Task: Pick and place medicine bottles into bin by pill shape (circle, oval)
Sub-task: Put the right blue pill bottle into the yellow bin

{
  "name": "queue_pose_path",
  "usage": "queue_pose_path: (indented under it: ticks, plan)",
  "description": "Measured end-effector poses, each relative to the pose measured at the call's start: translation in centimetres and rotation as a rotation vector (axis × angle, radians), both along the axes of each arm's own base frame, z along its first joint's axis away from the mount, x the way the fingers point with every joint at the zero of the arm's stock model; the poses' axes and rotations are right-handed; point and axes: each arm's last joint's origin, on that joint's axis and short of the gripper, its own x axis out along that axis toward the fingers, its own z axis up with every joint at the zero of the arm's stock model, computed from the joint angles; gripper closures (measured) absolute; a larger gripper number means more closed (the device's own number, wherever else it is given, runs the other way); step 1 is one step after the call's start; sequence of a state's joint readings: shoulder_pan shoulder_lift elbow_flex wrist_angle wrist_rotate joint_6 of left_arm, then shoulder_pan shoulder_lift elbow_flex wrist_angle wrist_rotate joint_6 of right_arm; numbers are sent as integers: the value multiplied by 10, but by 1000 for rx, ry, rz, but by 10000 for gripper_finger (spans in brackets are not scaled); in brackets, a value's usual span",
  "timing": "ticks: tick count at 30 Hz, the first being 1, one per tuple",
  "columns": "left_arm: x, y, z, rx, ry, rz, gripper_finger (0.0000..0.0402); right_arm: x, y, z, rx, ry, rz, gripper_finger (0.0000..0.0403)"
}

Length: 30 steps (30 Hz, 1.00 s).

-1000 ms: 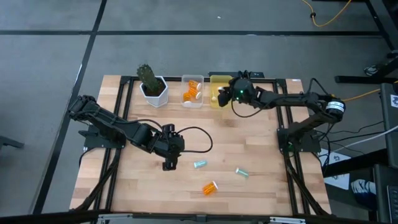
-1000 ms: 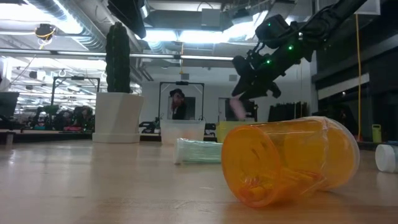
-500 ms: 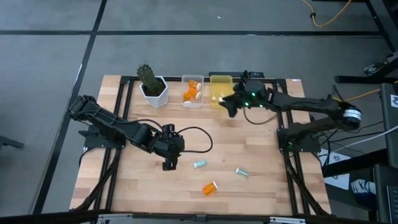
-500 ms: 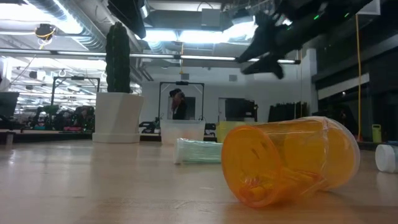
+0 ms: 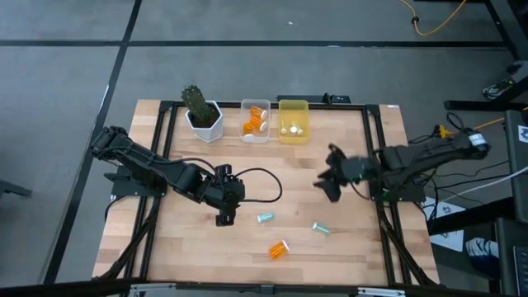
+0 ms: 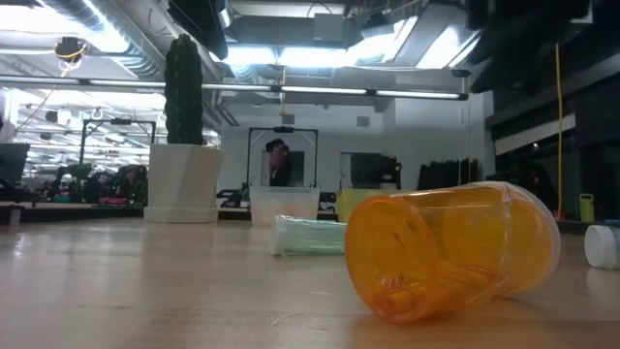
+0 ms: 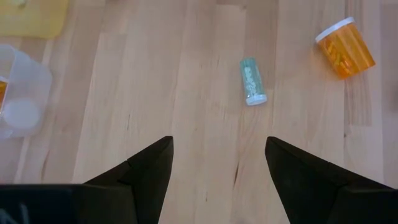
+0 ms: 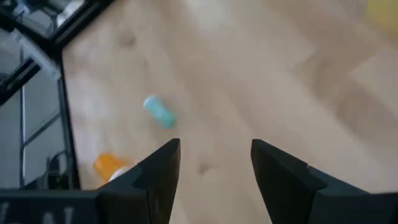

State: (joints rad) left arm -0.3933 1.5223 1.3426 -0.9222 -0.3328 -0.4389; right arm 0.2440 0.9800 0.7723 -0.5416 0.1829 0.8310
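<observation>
**Right arm drawn back from the bins, empty; three bottles left on the table**

High view. The right gripper (image 5: 333, 183) is found over bare wood on the right half of the table, well apart from the yellow bin (image 5: 294, 130). One second ago it was held over that bin; half a second ago it was at the bin's near edge. A drop-off is judged complete. Pale items are seen in the yellow bin, orange bottles in the clear bin (image 5: 255, 121). Three bottles are left lying on the wood: a teal bottle (image 5: 265, 218), a second teal bottle (image 5: 320, 228) and an orange bottle (image 5: 279, 248). None has been moved across the earlier frames. The left gripper (image 5: 223, 216) is parked near the table's middle, unchanged. The cactus pot (image 5: 205, 119) stands beside the clear bin.

Low view. The arm is seen as a dark blur at the top right now; earlier it hung in the upper part of the frame. The orange bottle (image 6: 450, 248) lies on its side in the foreground, a pale green one (image 6: 308, 235) behind it.

Left wrist view. The fingers (image 7: 149, 167) are spread wide, nothing between them. The teal bottle (image 7: 252, 81) and the orange bottle (image 7: 345, 47) lie ahead.

Right wrist view. The fingers (image 8: 160, 167) are parted and empty. A teal bottle (image 8: 159, 112) lies ahead, judged the likely next pick.
</observation>
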Motion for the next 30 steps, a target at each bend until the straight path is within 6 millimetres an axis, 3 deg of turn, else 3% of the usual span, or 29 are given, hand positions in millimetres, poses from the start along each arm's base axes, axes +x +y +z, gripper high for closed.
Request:
queue_pose_path:
  ticks: [7, 17, 30]
  plan:
    - [0, 0, 0, -3, -3, 4, 152, -9, 58, -15, 29, 44, 46, 203]
    - [0, 0, 0, -4, -4, 3, 152, -7, 134, -63, 103, 147, 139, 203]
    - [0, 0, 0, -4, -4, 3, 152, -1, 147, -110, -23, 289, 113, 203]
